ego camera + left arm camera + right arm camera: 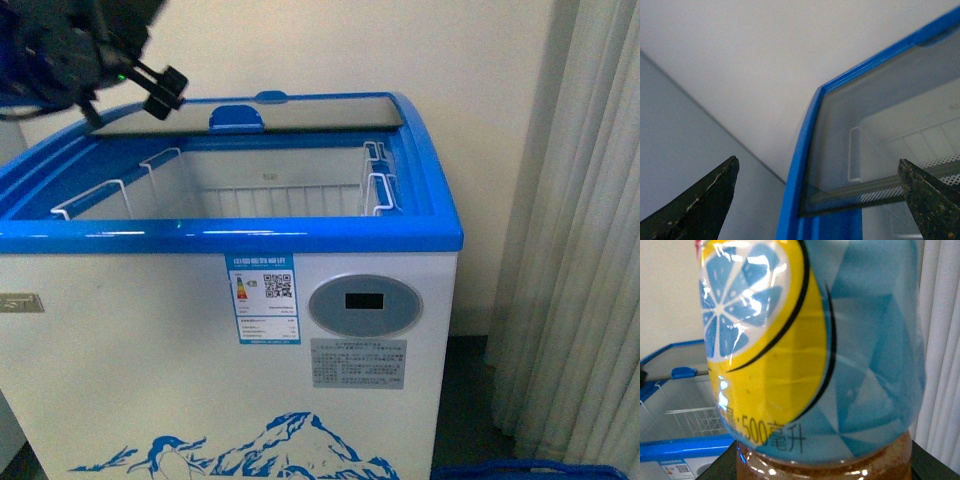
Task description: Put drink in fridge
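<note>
Left gripper (817, 161) hangs open beside the fridge (150, 360) glass lid (320, 112); right gripper (822, 469) clamps the drink (810, 355).

1. The fridge (200, 380) fills the near left and centre, with the wall (350, 50) behind it.
2. Its lid (300, 112) lies over the far side. In the uncovered well hang two wire baskets, one on the left (100, 195) and one on the right (378, 180).
3. On the front face, a sticker (262, 298) sits just left of the display panel (365, 305).
4. The left gripper (128, 100) hangs over the fridge's far-left corner.
5. A curtain (580, 250) hangs to the right, with a container's edge (520, 470) on the floor below it.
6. In the right wrist view the drink (810, 355) is close up, with the fridge farther off beyond it.
</note>
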Tool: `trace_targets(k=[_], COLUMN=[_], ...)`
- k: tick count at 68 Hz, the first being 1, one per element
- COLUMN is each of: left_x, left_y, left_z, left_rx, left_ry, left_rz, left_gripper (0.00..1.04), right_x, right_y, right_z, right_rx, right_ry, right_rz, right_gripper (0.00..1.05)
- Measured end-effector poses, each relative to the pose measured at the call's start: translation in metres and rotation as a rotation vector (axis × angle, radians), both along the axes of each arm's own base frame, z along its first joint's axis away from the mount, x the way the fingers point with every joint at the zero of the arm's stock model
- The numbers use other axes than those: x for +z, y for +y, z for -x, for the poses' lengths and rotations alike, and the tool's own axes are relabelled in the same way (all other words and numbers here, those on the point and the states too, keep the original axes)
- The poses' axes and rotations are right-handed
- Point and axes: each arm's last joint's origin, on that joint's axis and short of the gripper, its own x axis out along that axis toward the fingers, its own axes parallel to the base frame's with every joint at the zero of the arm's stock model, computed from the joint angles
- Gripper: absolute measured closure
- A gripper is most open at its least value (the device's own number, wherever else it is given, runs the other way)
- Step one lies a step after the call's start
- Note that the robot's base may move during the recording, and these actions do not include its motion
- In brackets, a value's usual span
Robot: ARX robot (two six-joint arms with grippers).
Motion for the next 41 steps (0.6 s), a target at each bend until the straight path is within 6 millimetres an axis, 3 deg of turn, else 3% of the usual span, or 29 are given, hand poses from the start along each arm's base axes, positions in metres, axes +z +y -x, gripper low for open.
trace_targets(k=[6,11,14,17,20,31,36,41], left_x=[0.019,0.017,0.008,-0.012,-0.024,-0.060,-0.079,-0.093], left_y=[0.002,-0.003,-0.007,-0.009,-0.009,0.016,0.031,0.035], left_z=[0.047,0.093,0.121,0.163,0.183,0.285,0.333,0.358], left_rx=[-0.065,-0.128,-0.174,-0.223,-0.228,-0.159,-0.142,-0.131], left_ry=[-0.033,0.030,0.067,0.157,0.196,0.083,0.080,0.058], left_rz=[0.061,0.122,0.167,0.222,0.250,0.478,0.522,0.545], left_gripper=[0.08,0.08,0.08,0.08,0.09,0.33,0.45,0.56], right_x=[0.000,0.000,0.000,0.000,0.000,-0.001,0.007,0.014], right_y=[0.000,0.000,0.000,0.000,0.000,0.000,-0.003,-0.002], right_z=[0.000,0.000,0.000,0.000,0.000,-0.002,-0.006,-0.006], right_rx=[0.005,0.012,0.011,0.004,0.002,0.015,0.134,0.264], right_ry=[0.000,0.000,0.000,0.000,0.000,0.022,0.293,0.464], right_rz=[0.001,0.002,0.001,0.000,-0.001,0.005,0.056,0.099], right_gripper=[0.60,0.60,0.60,0.60,0.60,0.60,0.60,0.60])
